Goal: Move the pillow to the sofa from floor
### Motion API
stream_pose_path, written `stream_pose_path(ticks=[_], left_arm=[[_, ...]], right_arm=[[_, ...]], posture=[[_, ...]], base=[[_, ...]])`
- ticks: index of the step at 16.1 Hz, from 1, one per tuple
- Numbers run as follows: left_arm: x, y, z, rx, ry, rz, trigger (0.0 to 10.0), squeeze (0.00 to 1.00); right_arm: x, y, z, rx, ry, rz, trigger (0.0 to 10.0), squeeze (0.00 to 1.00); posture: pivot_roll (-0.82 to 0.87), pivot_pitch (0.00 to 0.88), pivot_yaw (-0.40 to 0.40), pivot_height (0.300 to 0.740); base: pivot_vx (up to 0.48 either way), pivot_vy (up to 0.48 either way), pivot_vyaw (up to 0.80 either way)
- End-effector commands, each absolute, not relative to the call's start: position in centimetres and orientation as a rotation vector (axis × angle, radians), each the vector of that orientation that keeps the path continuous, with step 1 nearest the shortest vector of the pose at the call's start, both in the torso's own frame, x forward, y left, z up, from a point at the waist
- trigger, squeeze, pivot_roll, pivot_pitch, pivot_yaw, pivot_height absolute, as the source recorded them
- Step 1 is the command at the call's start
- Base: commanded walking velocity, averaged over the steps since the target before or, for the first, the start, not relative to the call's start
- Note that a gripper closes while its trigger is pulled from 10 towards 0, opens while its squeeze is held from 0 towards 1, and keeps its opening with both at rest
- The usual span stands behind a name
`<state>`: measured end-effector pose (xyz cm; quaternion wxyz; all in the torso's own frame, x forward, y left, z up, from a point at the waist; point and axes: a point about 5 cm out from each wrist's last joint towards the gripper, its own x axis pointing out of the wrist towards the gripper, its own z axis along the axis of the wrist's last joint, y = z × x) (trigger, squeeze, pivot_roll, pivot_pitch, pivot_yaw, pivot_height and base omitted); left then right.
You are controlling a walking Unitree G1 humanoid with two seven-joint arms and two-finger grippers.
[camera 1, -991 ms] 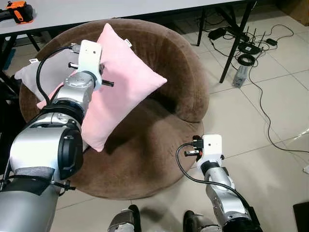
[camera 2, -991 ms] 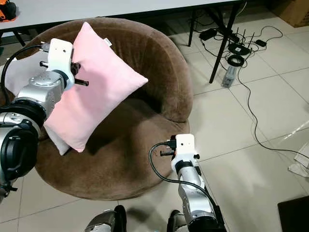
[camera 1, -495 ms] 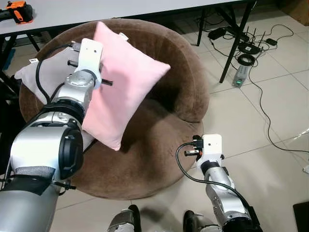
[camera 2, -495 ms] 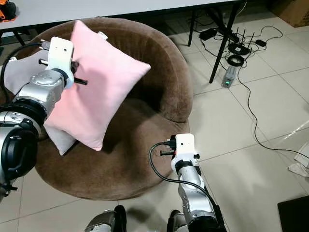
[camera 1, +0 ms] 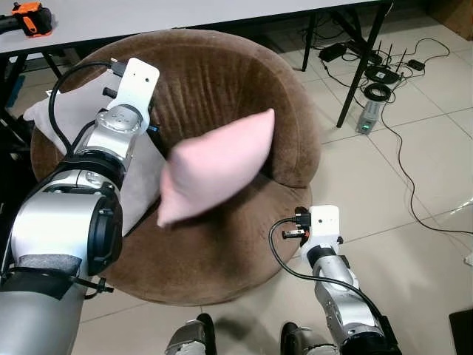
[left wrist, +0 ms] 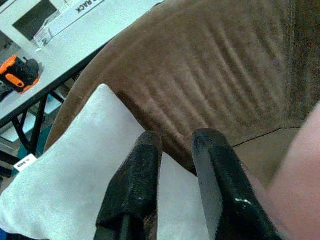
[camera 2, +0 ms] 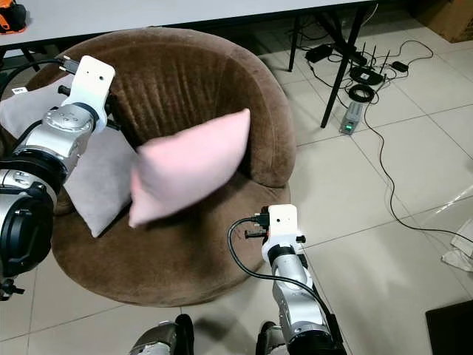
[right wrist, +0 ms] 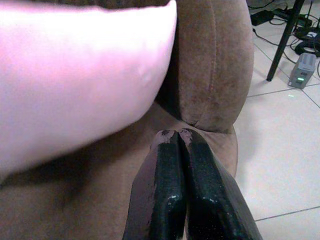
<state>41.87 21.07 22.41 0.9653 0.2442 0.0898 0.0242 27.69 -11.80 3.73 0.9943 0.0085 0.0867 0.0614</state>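
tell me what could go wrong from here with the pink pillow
The pink pillow is blurred and clear of the left gripper, whose fingers are open with nothing between them, so it looks mid-fall. It may bounce off the brown sofa seat and roll over the low front edge onto the floor. It may also land tilted against the grey pillow instead of settling flat.

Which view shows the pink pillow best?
The left eye view: the whole pillow, blurred, above the sofa seat. Right eye shows the same. The right wrist view crops it; the left wrist catches an edge.
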Motion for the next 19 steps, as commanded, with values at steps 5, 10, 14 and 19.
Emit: stream_pose_path(ticks=[5, 10, 14, 19], left_arm=[[41.9, 21.1, 23.0, 0.471, 0.138, 0.052, 10.0, 0.00], [41.7, 22.0, 22.4, 0.451, 0.154, 0.083, 10.0, 0.00], [41.6, 22.0, 22.1, 0.437, 0.156, 0.082, 10.0, 0.00], [41.6, 22.0, 21.9, 0.424, 0.154, 0.087, 10.0, 0.00]], right_arm=[[27.7, -11.8, 3.8, 0.013, 0.179, 0.127, 10.0, 0.00], [28.1, -11.9, 3.9, 0.005, 0.177, 0.143, 10.0, 0.00], [28.3, -11.9, 4.1, 0.002, 0.175, 0.151, 10.0, 0.00], [28.6, -12.1, 4.2, -0.007, 0.171, 0.152, 10.0, 0.00]], posture=[[-0.16, 0.147, 0.084, 0.740], [-0.15, 0.148, 0.068, 0.740], [-0.15, 0.142, 0.066, 0.740], [-0.15, 0.119, 0.059, 0.740]], base=[[0.000, 0.000, 0.00], [0.000, 0.000, 0.00], [0.000, 0.000, 0.00], [0.000, 0.000, 0.00]])
